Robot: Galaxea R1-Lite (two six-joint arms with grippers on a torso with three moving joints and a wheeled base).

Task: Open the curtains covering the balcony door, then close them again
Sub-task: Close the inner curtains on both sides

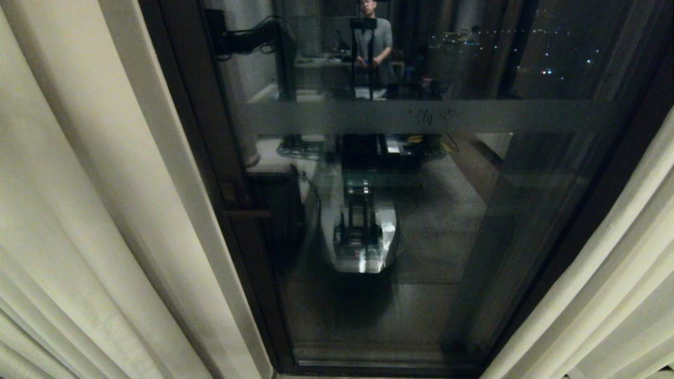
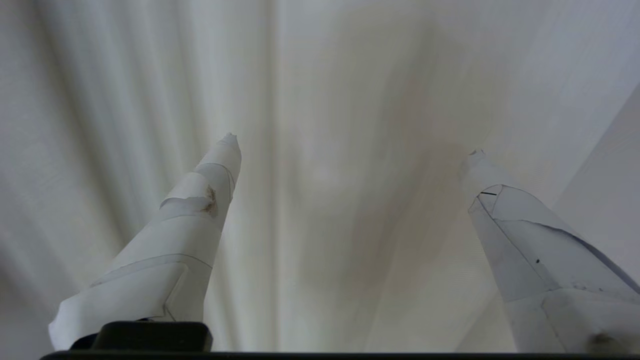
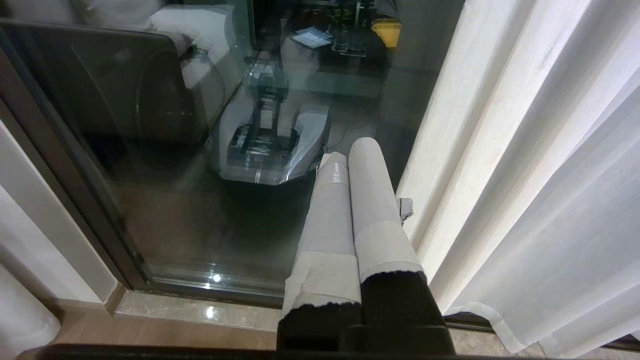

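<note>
Left tool (image 2: 350,145) spread apart, curtains (image 2: 320,75) just ahead. Right tool (image 3: 347,155) pressed together, door (image 3: 200,150) ahead, marble sill (image 3: 200,312) below.

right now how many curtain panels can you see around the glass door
2: the left curtain hangs along the balcony door's left frame, the right curtain along its right frame. More layers may be hidden in the folds.

Matt pleated cloth curtains (image 1: 79,184), glossy reflective glass balcony door (image 1: 421,210), polished stone sill (image 3: 200,312)
</note>
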